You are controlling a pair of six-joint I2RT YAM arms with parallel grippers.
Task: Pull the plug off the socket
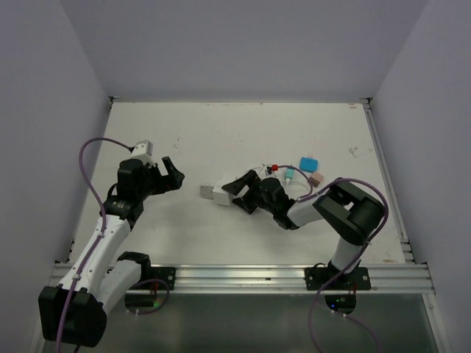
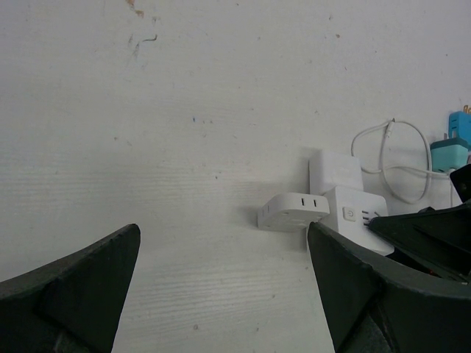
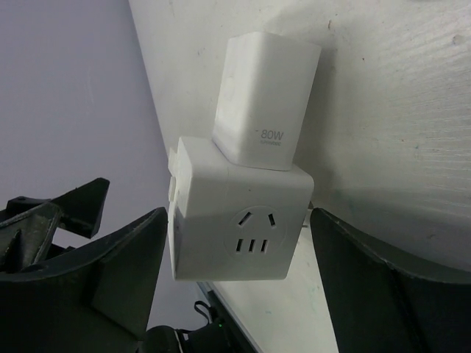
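Note:
The socket point(image 3: 239, 220), a white cube with slot holes, lies on the white table point(image 1: 221, 132). A white 80W charger block point(image 3: 261, 103) is plugged into one face. A small rounded white piece point(image 2: 294, 212) sits on another face. My right gripper point(image 3: 237, 243) is open. Its fingers point(image 3: 125, 272) flank the cube with a gap on each side. In the top view it point(image 1: 234, 193) is at the socket point(image 1: 221, 196). My left gripper point(image 1: 168, 175) is open and empty, left of the socket point(image 2: 357, 215) and apart from it. It also shows in the left wrist view point(image 2: 221, 235).
A white cable point(image 2: 390, 158), a teal plug point(image 1: 309, 163), a pink block point(image 1: 316, 179) and a small red part point(image 1: 274, 168) lie behind the right gripper. Purple walls enclose the table. A metal rail point(image 1: 243, 276) runs along the near edge.

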